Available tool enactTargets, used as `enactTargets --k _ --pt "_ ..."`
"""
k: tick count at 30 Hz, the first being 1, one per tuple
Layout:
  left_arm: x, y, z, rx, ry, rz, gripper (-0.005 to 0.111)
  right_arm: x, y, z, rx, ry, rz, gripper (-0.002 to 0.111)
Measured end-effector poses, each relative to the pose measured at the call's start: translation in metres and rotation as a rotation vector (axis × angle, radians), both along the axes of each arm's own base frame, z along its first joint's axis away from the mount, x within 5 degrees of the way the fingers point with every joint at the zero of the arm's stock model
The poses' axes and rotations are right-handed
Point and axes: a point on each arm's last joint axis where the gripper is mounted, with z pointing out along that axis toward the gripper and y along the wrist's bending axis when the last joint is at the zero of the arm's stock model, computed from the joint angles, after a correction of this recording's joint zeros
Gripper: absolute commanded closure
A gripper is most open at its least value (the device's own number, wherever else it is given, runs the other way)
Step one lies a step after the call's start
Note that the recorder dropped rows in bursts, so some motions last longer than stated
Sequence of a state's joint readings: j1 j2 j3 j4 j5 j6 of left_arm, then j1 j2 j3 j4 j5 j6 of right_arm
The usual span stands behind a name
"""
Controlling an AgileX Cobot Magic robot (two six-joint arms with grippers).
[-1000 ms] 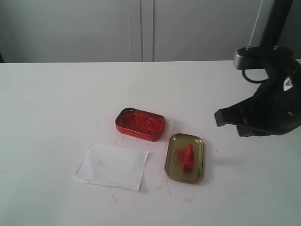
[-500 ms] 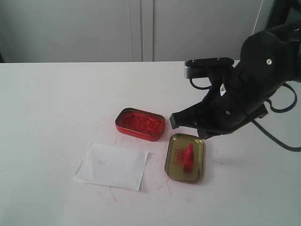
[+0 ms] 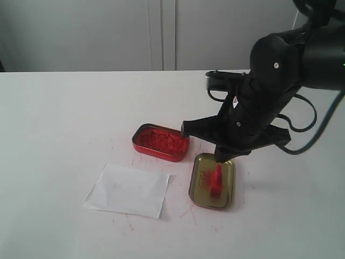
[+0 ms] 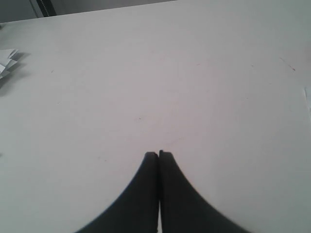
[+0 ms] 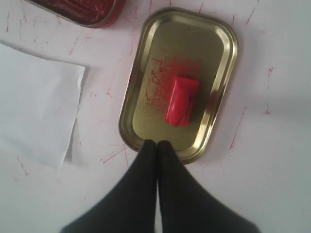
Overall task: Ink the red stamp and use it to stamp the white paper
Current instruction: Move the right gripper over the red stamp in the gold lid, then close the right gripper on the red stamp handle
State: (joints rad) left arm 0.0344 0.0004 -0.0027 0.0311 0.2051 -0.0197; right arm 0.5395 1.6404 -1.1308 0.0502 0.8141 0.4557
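The red stamp [image 3: 216,181] lies on its side in the gold tin lid [image 3: 202,190], which is smeared with red. From the right wrist view the red stamp [image 5: 181,100] shows in the middle of the lid [image 5: 204,53]. My right gripper [image 3: 222,156] hangs above the lid, shut and holding nothing; its tips [image 5: 156,143] line up with the lid's rim, short of the stamp. The white paper [image 3: 128,190] [image 5: 34,102] lies flat to the lid's left. My left gripper [image 4: 159,154] is shut over bare tabletop and is out of the exterior view.
The red tin of ink paste [image 3: 160,141] [image 5: 82,9] stands open behind the paper, next to the lid. Red ink scratches [image 5: 112,154] mark the tabletop around the lid. A crumpled bit of white paper [image 4: 6,60] lies far off from the left gripper.
My right arm has swung in from the right edge to above the gold lid. The stamp, paper and tins have not moved.
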Motion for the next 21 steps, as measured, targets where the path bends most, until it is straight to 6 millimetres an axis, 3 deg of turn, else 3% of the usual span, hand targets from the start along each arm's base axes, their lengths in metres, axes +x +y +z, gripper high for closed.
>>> enactTargets --k 8,16,21 --pt "0.0 0.0 0.001 0.0 -0.006 0.0 0.107 0.017 0.01 -0.019 -0.033 0.079 -0.034 0.106" --pt "0.0 0.0 0.001 0.0 -0.006 0.0 0.107 0.021 0.007 -0.026 -0.091 0.073 -0.069 0.082" --pt "0.0 0.0 0.001 0.0 -0.006 0.0 0.107 0.022 0.006 -0.026 -0.092 0.066 -0.085 0.077"
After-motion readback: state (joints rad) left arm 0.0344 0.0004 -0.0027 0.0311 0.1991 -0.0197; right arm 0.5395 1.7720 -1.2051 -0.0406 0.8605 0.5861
